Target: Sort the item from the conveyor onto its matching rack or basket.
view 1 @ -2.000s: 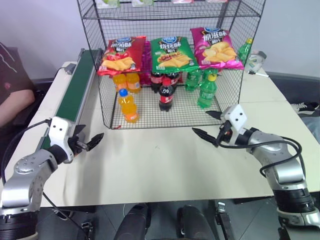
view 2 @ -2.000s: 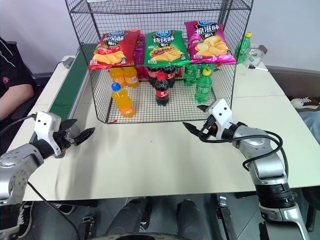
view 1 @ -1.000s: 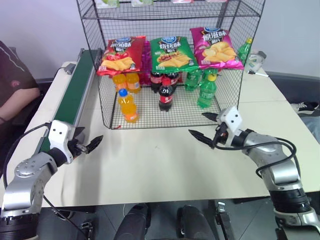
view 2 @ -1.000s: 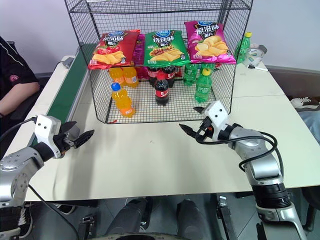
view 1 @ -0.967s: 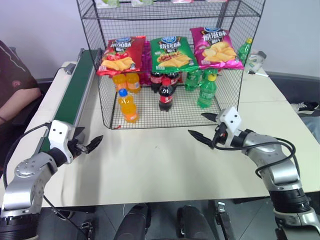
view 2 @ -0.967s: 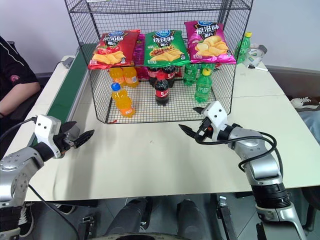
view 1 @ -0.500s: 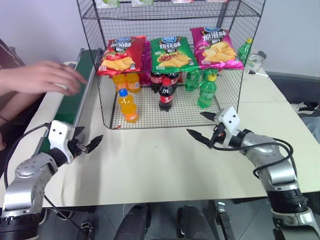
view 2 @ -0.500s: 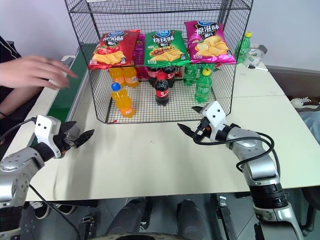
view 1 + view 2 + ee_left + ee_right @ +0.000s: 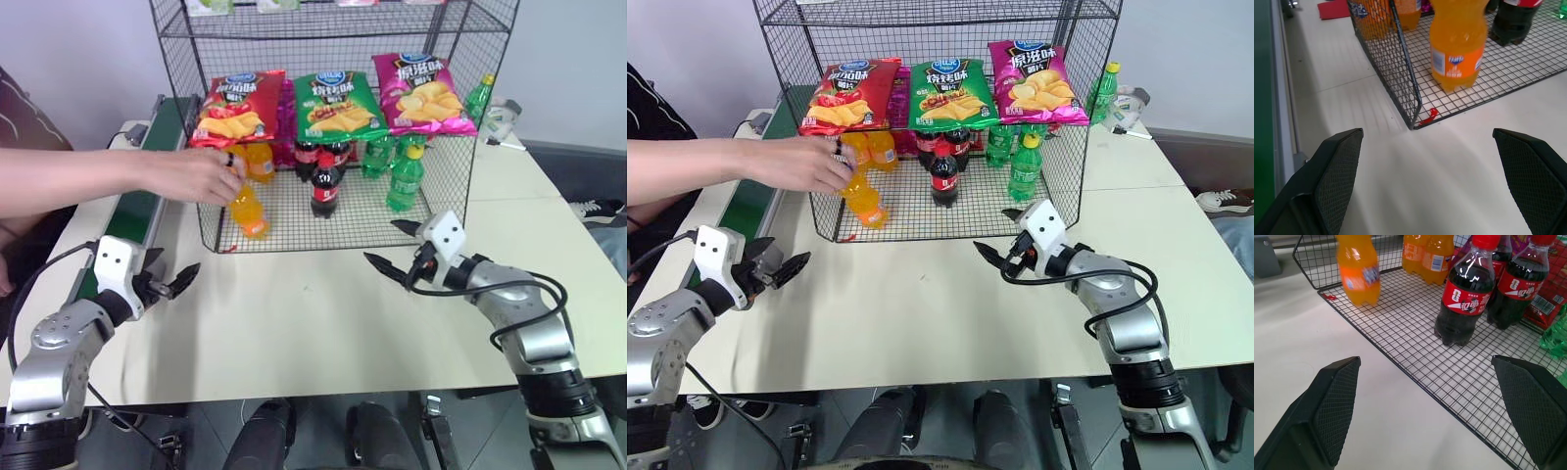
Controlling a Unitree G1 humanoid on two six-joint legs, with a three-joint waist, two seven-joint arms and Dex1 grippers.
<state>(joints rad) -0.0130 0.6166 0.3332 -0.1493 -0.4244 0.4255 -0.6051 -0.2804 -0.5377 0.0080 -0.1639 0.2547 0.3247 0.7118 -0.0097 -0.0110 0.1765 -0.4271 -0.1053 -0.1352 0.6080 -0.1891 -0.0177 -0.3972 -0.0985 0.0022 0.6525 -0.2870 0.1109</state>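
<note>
The item, an orange soda bottle [image 9: 251, 211], stands on the rack's [image 9: 451, 181] bottom tier at its front left corner and leans slightly. A person's hand [image 9: 196, 174] covers its cap and grips its top. The left wrist view shows the same bottle [image 9: 1457, 44] on the mesh floor. The conveyor [image 9: 132, 211] runs along the table's left side, under the person's forearm. My left gripper [image 9: 172, 267] hovers open and empty by the conveyor's near end. At the rack's front right, my right gripper [image 9: 384, 242] is open above the table, holding nothing.
Inside the rack are more orange bottles [image 9: 250, 157], cola bottles [image 9: 325, 188] and green bottles [image 9: 406, 178]; crisp bags [image 9: 335, 103] hang along its front. A small red scrap [image 9: 1429, 116] lies at the rack's corner. Bare table spreads between my grippers.
The person's hand has reached from the left over the conveyor into the rack and taken hold of the orange bottle's top; the bottle now leans. The left gripper has barely moved; the right one has shifted slightly left.
</note>
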